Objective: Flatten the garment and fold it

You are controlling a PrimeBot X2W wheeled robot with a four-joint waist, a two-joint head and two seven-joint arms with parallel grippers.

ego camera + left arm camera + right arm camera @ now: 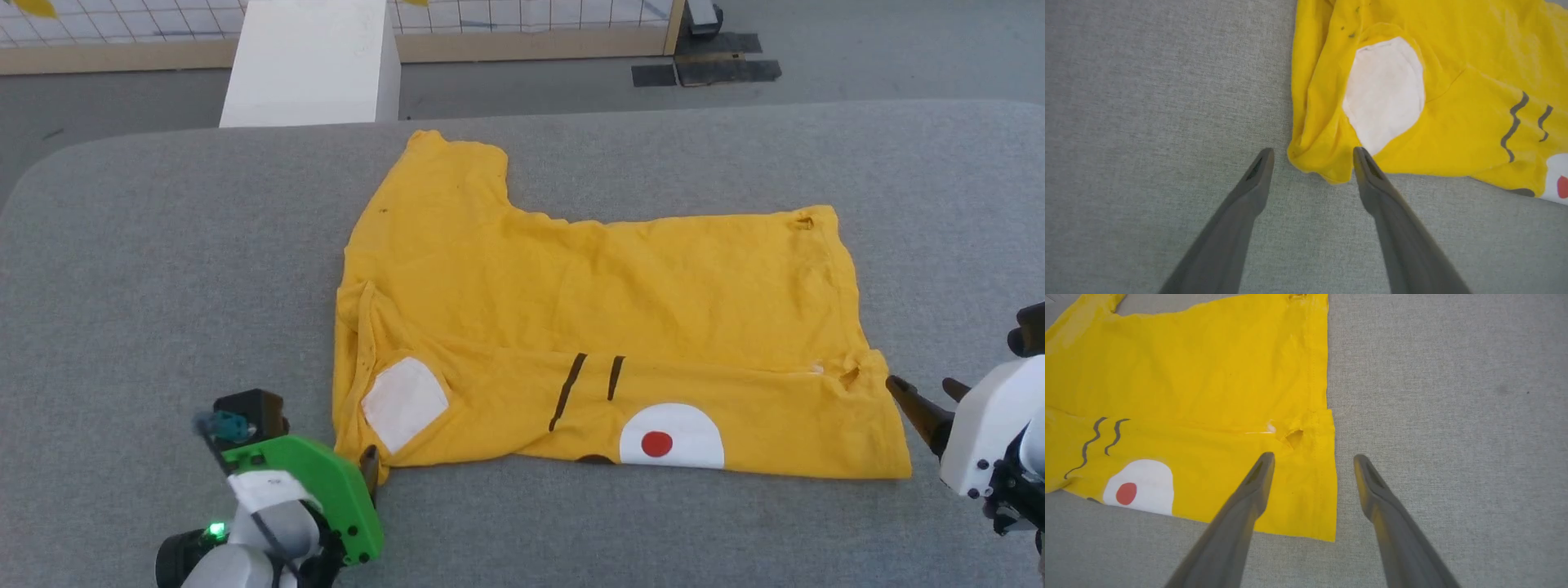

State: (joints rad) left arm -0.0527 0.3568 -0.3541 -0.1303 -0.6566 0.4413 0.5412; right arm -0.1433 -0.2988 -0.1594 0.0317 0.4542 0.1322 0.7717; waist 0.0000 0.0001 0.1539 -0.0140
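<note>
I'm looking across a worktop point(122, 269) covered in grey woven cloth, and its far left corner is rounded. Past the far edge there's smooth grey floor point(898, 49). A white block point(314, 61) stands against that edge, left of the middle. Farther back a white gridded panel point(531, 15) runs along a pale wooden rail point(114, 55). Dark flat patches point(706, 72) lie on the floor beside it. The light is soft and even.
</note>
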